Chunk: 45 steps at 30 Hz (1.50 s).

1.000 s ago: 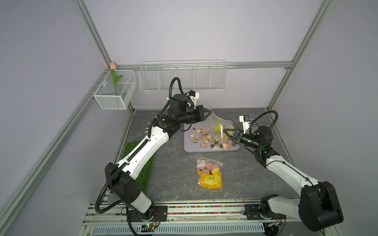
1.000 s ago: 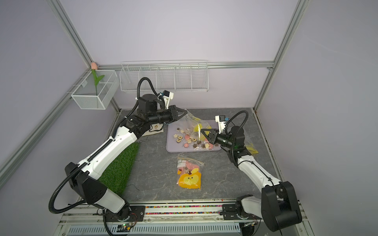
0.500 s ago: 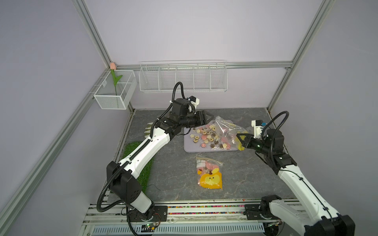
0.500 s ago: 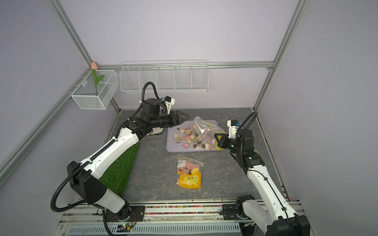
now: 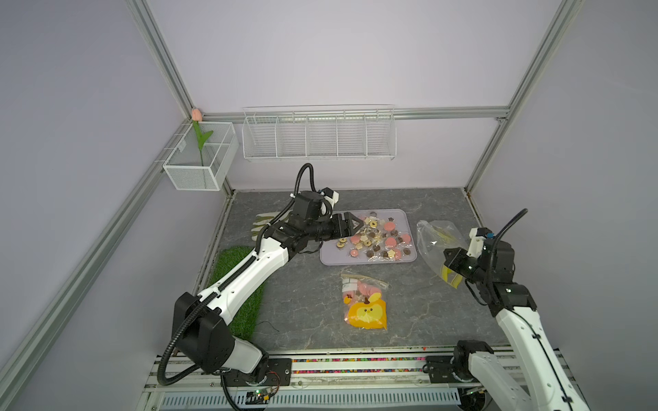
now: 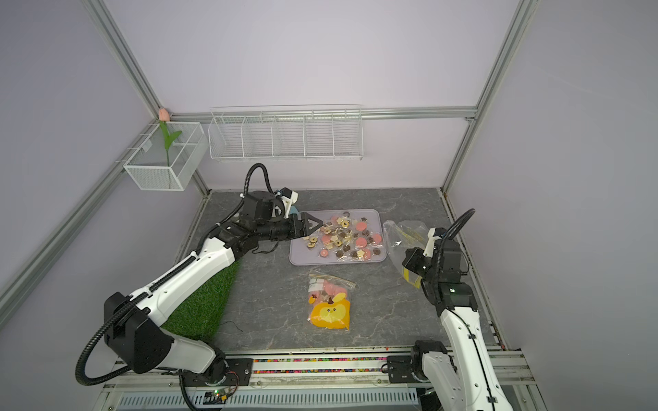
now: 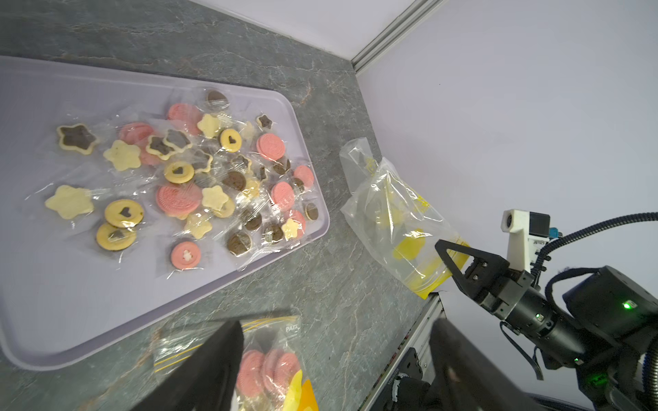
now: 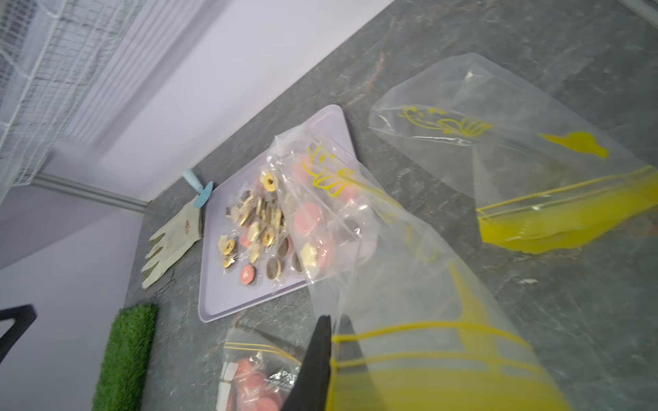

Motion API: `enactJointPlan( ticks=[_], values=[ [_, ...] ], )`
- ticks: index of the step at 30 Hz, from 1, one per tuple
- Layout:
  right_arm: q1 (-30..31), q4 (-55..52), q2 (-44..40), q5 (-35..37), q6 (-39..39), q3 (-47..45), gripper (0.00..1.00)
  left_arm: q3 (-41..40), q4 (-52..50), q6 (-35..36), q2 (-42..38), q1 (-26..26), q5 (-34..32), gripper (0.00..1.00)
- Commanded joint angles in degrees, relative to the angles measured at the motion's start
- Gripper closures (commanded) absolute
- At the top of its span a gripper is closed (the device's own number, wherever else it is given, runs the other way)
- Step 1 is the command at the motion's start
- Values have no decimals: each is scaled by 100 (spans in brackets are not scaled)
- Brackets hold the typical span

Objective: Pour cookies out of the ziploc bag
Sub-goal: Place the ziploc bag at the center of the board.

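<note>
cookies [image 5: 377,238] lie spread in their clear wrappers across the lilac tray [image 5: 331,258], so the pouring looks done. the step in hand seems to be getting the emptied bag [image 5: 436,242] out of the way. the right gripper [image 5: 448,272] has its fingers pressed together on the bag's yellow zip strip, holding it just beside the tray's right end. the film looks empty, though its yellow print makes that hard to be sure of. to do this well, the pinch should stay on the stiff strip. the bag should travel away from the tray so its loose end cannot sweep wrapped cookies over the rim, then be laid on bare table [image 5: 409,320] before the fingers part. the left gripper [image 5: 356,226] hangs over the tray's far left corner with its fingers spread and nothing between them. it should lift clear without brushing the pile. a full bag [image 5: 363,302] of pink cookies lies near the tray's front edge, untouched. compared with 1 second ago, the bag is no longer stretched above the tray between both grippers. the left one has let go and opened, and the right arm has swung the bag out to the side. the pile on the tray looks much the same.
</note>
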Motion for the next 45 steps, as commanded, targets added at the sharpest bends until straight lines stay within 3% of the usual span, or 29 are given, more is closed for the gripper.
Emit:
enactJointPlan(
  ticks=[1, 9, 14, 19, 21, 31, 41, 45],
  values=[
    [-316, -79, 117, -41, -67, -162, 86, -327, 141, 61, -206, 70, 1, 16],
    [-861, -216, 606, -143, 66, -242, 76, -1121, 360, 73, -415, 106, 10, 16],
    [-993, -583, 402, -102, -44, -177, 47, -1484, 433, 89, -497, 115, -74, 6],
    [-1018, -999, 412, 59, -35, -29, 1, -1595, 173, 194, -511, 127, -135, 2],
    [-1017, -1195, 426, 148, -18, 102, 11, -1699, 196, 147, -481, 152, -132, 2],
    [-1020, -1928, 43, 317, -215, 676, 11, -2309, 790, -346, -230, 229, 28, 7],
    [-611, -896, 9, -1315, -257, 510, 12, -2838, 1796, -1012, 321, 229, 340, 16],
    [43, -649, 363, -1288, -356, 535, 10, -2841, 2000, -963, 589, 229, 405, 21]
  ],
)
